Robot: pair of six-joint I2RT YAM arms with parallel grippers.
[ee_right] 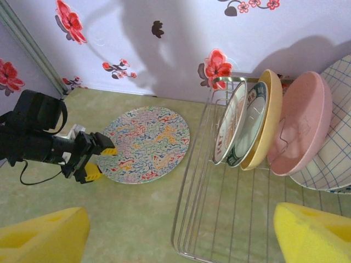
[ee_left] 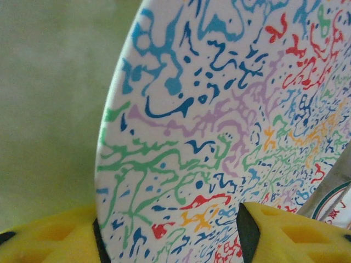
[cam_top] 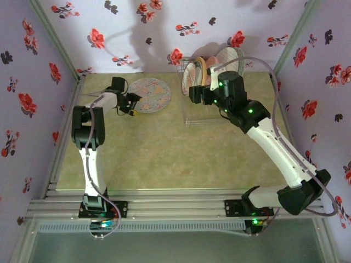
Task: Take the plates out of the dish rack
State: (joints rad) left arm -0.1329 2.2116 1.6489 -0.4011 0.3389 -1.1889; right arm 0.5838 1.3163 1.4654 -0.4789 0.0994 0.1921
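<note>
Left gripper (cam_top: 133, 105), arm folded and wrist turned right, has its jaws parted at the left rim of the one squiggle-patterned plate (cam_top: 151, 94), flat on the tabletop (cam_top: 164, 159). In the dish rack (ee_right: 219, 219), six plates on edge: orange-patterned plate (ee_right: 230, 123), green-rimmed plate (ee_right: 253, 120), orange-yellow plate (ee_right: 270, 123), pink plate (ee_right: 301, 120), blue-grid plate (ee_right: 334, 159), another large plate behind it. Right gripper (ee_right: 178, 211), jaws wide and empty, hangs before them, arm stretched long.

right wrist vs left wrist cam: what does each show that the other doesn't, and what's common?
Right wrist: the dish rack with a pink plate, an orange-yellow plate and others standing in it, plus the left gripper at the squiggle-patterned plate edge. Left wrist: a close view of that plate's rim between yellow fingers. Both: the squiggle-patterned plate lying on the green table.
</note>
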